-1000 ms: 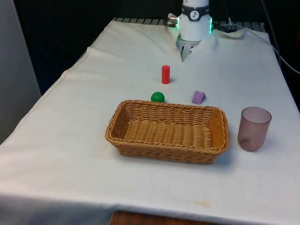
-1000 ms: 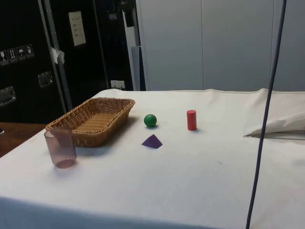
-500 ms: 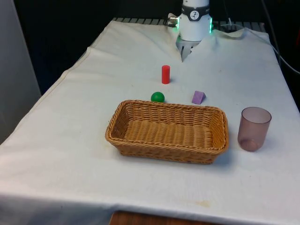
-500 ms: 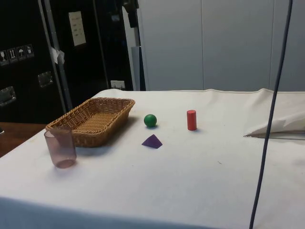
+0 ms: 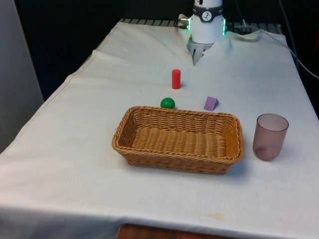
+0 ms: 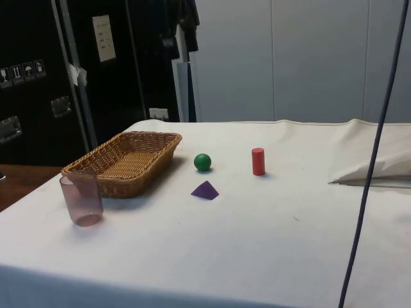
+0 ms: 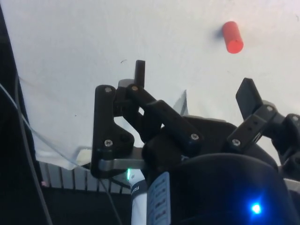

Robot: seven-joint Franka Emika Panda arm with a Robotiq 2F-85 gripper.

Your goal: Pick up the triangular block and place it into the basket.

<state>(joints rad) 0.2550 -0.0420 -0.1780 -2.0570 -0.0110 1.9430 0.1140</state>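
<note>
The purple triangular block (image 5: pixel 211 103) (image 6: pixel 205 190) lies on the cloth just behind the wicker basket (image 5: pixel 174 160) (image 6: pixel 151 138), towards the front view's right. The basket holds nothing. My gripper (image 5: pixel 196 54) (image 7: pixel 193 79) hangs above the far end of the table, well behind the block. It is open, with only white cloth between its fingers (image 7: pixel 139 70).
A red cylinder (image 5: pixel 176 79) (image 6: pixel 258 161) (image 7: pixel 232 37) stands upright between gripper and basket. A green ball (image 5: pixel 167 103) (image 6: pixel 202 162) lies a little behind the basket. A translucent purple cup (image 5: pixel 270 136) (image 6: pixel 81 199) stands at the basket's right in the front view. A dark cable (image 6: pixel 372 154) hangs across the side view.
The hanging cable in the side view has drifted slightly to the right. The block, basket and other objects have not moved.
</note>
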